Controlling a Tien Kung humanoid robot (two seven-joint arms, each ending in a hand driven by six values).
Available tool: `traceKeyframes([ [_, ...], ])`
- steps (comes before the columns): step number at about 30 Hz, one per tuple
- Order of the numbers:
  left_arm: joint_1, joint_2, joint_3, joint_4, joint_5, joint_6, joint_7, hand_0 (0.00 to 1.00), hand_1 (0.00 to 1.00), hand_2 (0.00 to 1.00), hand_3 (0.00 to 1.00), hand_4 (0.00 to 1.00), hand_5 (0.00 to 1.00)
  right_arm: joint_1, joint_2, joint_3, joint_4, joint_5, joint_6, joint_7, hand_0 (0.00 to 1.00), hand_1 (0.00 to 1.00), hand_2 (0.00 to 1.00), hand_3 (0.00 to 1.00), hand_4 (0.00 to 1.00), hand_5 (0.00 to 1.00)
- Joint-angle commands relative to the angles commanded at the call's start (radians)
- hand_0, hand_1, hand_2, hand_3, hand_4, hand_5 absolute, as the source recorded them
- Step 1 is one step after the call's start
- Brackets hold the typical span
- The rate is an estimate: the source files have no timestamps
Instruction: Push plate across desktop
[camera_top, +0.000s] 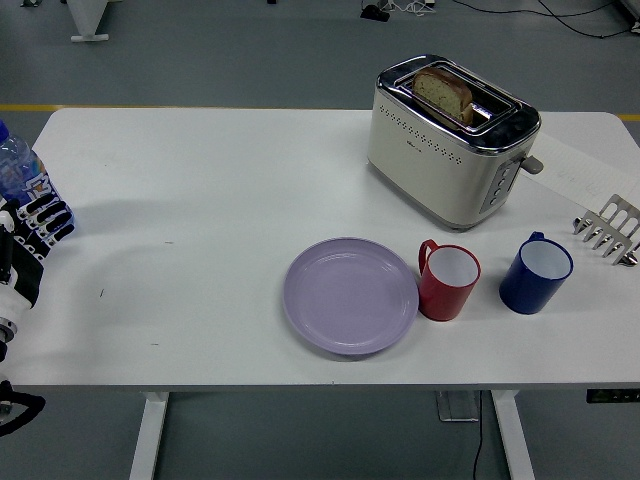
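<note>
While the lavender plate (350, 295) lies untouched near the white table's (220, 180) front edge, just left of a red mug (449, 281), the left hand (30, 235) sits at the far left edge beside a water bottle (18, 170); whether its fingers grip anything I cannot tell. A blue mug (536, 273) stands right of the red one. Behind them, a cream toaster (450, 145) holds a bread slice (443, 93). A metal rack (608, 230) shows at the right edge.
</note>
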Motion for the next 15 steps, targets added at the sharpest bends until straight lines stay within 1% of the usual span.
traceKeyframes([
  [4,-0.001,0.014,0.027,-0.002,-0.015,0.028,-0.042,0.76,0.753,0.735,0.677,0.53,0.998,-0.003,0.0,0.001,0.001,-0.001,-0.002,-0.001,0.551,0.451,0.593,0.583,0.304,0.48],
  [6,0.0,0.017,0.038,-0.002,-0.019,0.035,-0.051,0.763,0.759,0.738,0.676,0.53,0.998,-0.004,0.0,0.003,0.001,-0.003,-0.003,-0.002,0.551,0.451,0.593,0.583,0.304,0.48],
  [8,0.002,0.025,0.066,-0.003,-0.026,0.049,-0.065,0.763,0.759,0.738,0.676,0.53,0.998,-0.007,0.001,0.007,0.002,-0.007,-0.005,-0.004,0.551,0.451,0.593,0.583,0.304,0.48],
  [9,0.002,0.027,0.07,-0.003,-0.026,0.05,-0.067,0.763,0.759,0.738,0.676,0.53,0.998,-0.008,0.001,0.007,0.002,-0.007,-0.005,-0.004,0.551,0.451,0.593,0.583,0.304,0.48],
  [12,-0.004,0.039,0.12,0.002,-0.029,0.057,-0.074,0.765,0.759,0.741,0.676,0.531,0.998,-0.011,0.002,0.011,0.003,-0.018,-0.006,-0.008,0.551,0.451,0.593,0.583,0.303,0.482],
  [15,-0.018,0.045,0.167,0.008,-0.033,0.063,-0.079,0.765,0.759,0.741,0.676,0.531,0.998,-0.014,0.003,0.014,0.004,-0.022,-0.008,-0.01,0.551,0.451,0.593,0.583,0.303,0.482],
])
